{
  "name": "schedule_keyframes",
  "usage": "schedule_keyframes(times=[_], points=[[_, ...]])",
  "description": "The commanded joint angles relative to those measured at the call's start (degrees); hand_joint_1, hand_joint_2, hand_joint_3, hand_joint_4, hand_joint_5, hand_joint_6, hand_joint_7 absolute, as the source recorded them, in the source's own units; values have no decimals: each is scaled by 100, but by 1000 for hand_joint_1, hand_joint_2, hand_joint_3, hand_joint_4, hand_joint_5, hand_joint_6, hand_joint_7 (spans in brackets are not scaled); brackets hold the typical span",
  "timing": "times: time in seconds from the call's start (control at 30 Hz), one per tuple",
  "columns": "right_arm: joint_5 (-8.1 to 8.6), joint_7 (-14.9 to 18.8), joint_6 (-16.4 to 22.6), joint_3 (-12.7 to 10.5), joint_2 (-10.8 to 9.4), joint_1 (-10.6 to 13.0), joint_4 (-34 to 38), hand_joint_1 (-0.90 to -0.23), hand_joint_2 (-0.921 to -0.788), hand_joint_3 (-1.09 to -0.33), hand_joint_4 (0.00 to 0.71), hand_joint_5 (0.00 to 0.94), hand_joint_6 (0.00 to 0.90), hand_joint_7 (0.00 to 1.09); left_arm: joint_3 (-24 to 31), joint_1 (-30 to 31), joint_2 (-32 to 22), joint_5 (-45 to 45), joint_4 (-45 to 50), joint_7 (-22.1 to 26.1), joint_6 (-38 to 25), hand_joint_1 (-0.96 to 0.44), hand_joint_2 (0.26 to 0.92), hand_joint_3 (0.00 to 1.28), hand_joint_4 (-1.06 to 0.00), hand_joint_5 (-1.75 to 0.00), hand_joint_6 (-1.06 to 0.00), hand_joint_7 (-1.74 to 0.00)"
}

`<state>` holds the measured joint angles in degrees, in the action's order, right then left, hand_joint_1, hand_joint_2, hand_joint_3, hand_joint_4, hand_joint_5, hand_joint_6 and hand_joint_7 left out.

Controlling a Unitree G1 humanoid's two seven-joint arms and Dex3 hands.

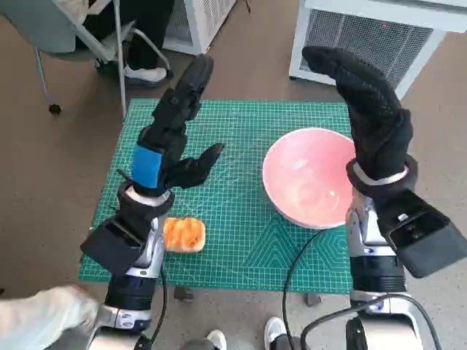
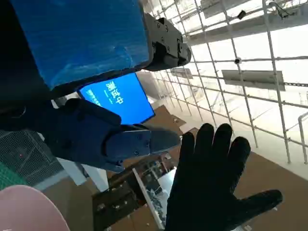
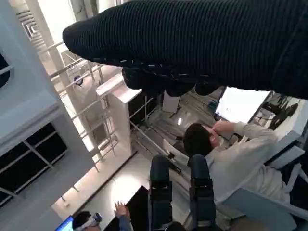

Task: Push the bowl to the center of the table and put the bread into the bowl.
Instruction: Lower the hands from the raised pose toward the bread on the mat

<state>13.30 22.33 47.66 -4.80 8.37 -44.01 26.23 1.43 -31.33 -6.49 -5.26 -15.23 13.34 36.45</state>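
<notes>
Currently we note the bowl [image 1: 310,177]: pale pink, round, glossy inside, sitting on the right half of the green cutting mat [image 1: 241,131] that covers the table, its right rim hidden behind our right wrist. The bread [image 1: 184,235] is a small orange-topped piece with a pale edge, lying near the mat's front left corner, just beside our left forearm and partly covered by it; well apart from the bowl.

Our left hand [image 1: 175,124] is raised above the mat's left side, fingers extended and parted from the thumb, holding nothing. Our right hand [image 1: 365,102] is raised above the bowl's right edge, gloved fingers straight and spread in the left wrist view [image 2: 211,183], holding nothing.

Only a pink sliver of the bowl [image 2: 29,209] enters the left wrist view. In the right wrist view the glove [image 3: 192,43] fills the top; a seated person [image 3: 231,159] shows beyond, details unclear.
</notes>
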Motion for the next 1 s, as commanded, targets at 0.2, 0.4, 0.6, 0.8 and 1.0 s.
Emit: schedule_keyframes(times=[0.2, 0.4, 0.6, 0.8, 1.0], points=[[24, 65, 28, 2, -25, 141, 130, -543, -921, -807, 213, 66, -1, 553, 106, -221, -74, -17, 19, 7, 59, -586, 921, 384, -249, -2, -320, -11], [62, 97, 31, 24, -63, 179, 159, -548, -921, -807, 212, 64, -1, 552, 159, -299, -125, 3, -6, 2, 118, -575, 921, 382, -253, -3, -324, -13], [95, 142, 50, 17, -81, 221, 202, -549, -921, -804, 213, 63, -1, 552, 177, -369, -135, 32, -28, -22, 160, -561, 921, 370, -258, -5, -337, -18], [78, 87, 44, -64, 7, 400, 42, -551, -921, -825, 205, 59, -1, 544, 206, -377, -166, -49, -98, 42, 233, -547, 921, 359, -259, -4, -344, -20], [-137, -224, 158, -399, 226, 656, 77, -539, -921, -880, 183, 61, -1, 516, 252, -306, -211, -140, -119, 113, 332, -518, 921, 340, -258, -2, -346, -19]])
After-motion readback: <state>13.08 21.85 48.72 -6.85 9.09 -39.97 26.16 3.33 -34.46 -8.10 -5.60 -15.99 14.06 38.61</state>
